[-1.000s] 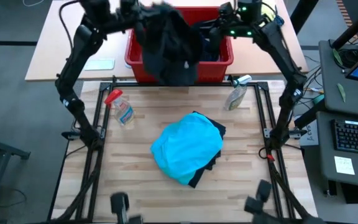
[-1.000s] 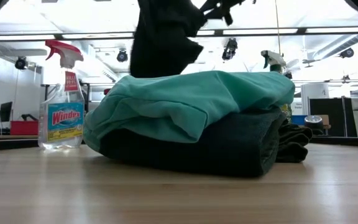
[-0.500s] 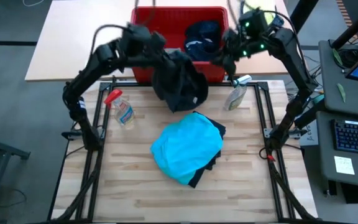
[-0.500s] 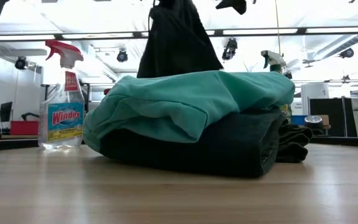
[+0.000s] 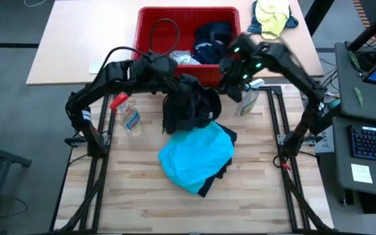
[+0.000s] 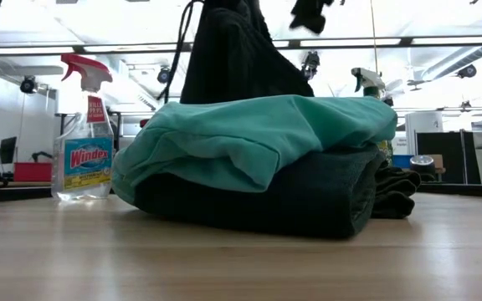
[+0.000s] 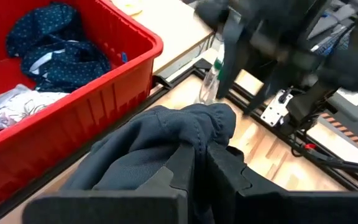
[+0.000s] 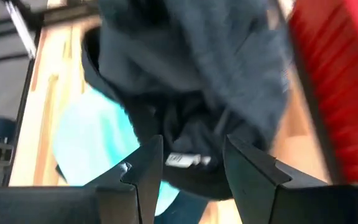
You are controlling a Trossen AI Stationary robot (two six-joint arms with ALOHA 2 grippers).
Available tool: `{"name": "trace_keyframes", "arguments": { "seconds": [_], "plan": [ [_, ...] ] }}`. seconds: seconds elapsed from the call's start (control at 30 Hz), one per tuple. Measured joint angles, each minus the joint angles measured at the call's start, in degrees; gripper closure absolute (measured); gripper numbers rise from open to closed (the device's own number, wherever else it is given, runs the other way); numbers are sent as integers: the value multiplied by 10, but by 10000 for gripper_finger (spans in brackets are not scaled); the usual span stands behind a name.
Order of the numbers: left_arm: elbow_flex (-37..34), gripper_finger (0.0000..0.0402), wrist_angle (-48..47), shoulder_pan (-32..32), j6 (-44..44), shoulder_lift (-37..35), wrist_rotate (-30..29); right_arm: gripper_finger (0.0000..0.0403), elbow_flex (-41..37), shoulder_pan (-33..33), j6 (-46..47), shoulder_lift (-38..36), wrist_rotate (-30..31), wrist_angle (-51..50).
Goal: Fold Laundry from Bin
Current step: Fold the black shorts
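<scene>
On the wooden table (image 5: 129,189), a turquoise shirt (image 5: 196,156) is lying on a folded dark stack. The left gripper (image 7: 199,163) is clamped on a dark grey garment (image 5: 187,104) hanging just in front of the red bin (image 5: 150,39). The right gripper (image 8: 185,163) is hovering beside that garment with fingers apart, seemingly holding nothing, while navy and pale pieces are waiting in the bin behind both grippers, so folding is partway done.

High view straight down; low view level, close; both share turquoise garment (image 5: 196,155).
</scene>
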Motion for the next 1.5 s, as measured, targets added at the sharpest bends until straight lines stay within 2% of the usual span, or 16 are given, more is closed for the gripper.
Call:
{"name": "trace_keyframes", "arguments": {
  "seconds": [0.07, 0.13, 0.2, 0.43, 0.63, 0.73, 0.83, 0.9, 1.23, 1.4, 1.5],
  "plan": [
    [0, 391, 1, -8, -7, 0, -8, 245, -55, 7, 6, 0, 23, 19],
    [0, 391, 0, -15, -11, 0, -12, 245, -108, 11, 19, -1, 85, 57],
    [0, 391, 0, -22, -14, 0, -16, 245, -157, 11, 31, -4, 120, 101],
    [0, 391, 0, -29, -14, 0, -18, 245, -260, 10, 67, -13, 128, 266],
    [0, 390, 0, -29, -10, -1, -18, 261, -323, 10, 78, -14, 65, 383],
    [0, 390, 0, -29, -5, -4, -18, 307, -333, 10, 80, -14, 65, 397],
    [0, 390, -1, -29, -3, -10, -18, 375, -332, 10, 74, -22, 65, 399],
    [0, 390, -5, -29, 4, -14, -18, 386, -327, 10, 74, -33, 61, 400],
    [0, 390, -69, -27, -17, -43, -22, 394, -316, 10, 70, -140, 54, 385],
    [0, 390, -64, -22, -67, -42, -79, 385, -323, 37, 4, -163, -5, 381],
    [0, 390, -61, -19, -93, -38, -121, 361, -324, 61, -13, -152, -11, 367]
  ]
}}
